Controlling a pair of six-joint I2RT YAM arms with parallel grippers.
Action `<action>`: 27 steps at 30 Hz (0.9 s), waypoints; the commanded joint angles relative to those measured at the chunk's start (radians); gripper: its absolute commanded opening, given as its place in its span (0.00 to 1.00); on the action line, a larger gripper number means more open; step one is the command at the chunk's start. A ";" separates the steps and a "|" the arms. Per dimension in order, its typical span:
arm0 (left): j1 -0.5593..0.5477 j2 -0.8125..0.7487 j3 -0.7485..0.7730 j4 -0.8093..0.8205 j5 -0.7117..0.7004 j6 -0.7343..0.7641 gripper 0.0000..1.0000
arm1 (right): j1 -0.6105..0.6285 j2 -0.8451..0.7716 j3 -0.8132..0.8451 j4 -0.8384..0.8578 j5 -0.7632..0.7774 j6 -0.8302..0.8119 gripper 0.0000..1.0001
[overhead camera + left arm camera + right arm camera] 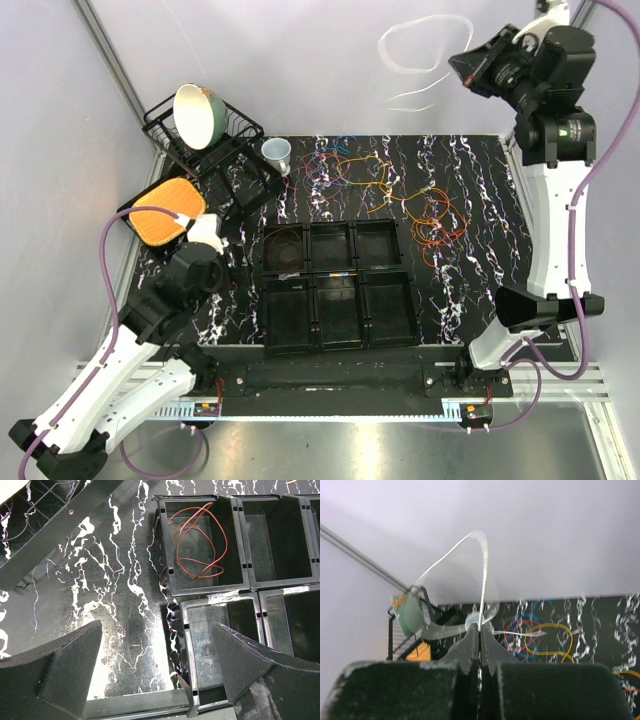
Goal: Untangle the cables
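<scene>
Bearings are read on the overhead view, twelve o'clock at the far wall, centred on the mat.

1. Right gripper [480, 630]: raised high at one o'clock, beyond the mat's far edge. You have its fingers pressed together on a white cable [483, 565], which rises from the tips in a blurred loop in the air.
2. Left gripper [157, 630]: at nine o'clock, low over the mat. Its fingers stand wide apart with nothing between them; one tip is over bare mat, the other over the near-left compartment of the tray.
3. Cables [365, 170]: a loose tangle on the mat at twelve o'clock, with yellow, blue, red and purple strands overlapping.
4. Orange loops [430, 215]: a second cluster at two o'clock, just beside the tray's far-right corner.
5. Red cable [195, 545]: coiled alone in the tray's far-left compartment.
6. Tray [308, 272]: black, six compartments in two rows, at the centre of the mat.
7. Mat [470, 290]: black with white marbling.
8. Dish rack [235, 150]: black wire, at ten o'clock, holding a tilted bowl [197, 112].
9. Cup [277, 153]: pale, at eleven o'clock, just beside the rack.
10. Orange pad [165, 212]: at nine o'clock, at the mat's left edge.
</scene>
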 commanded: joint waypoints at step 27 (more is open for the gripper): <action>0.005 0.046 0.027 0.009 0.049 -0.026 0.91 | 0.065 -0.090 -0.220 -0.028 -0.304 0.076 0.00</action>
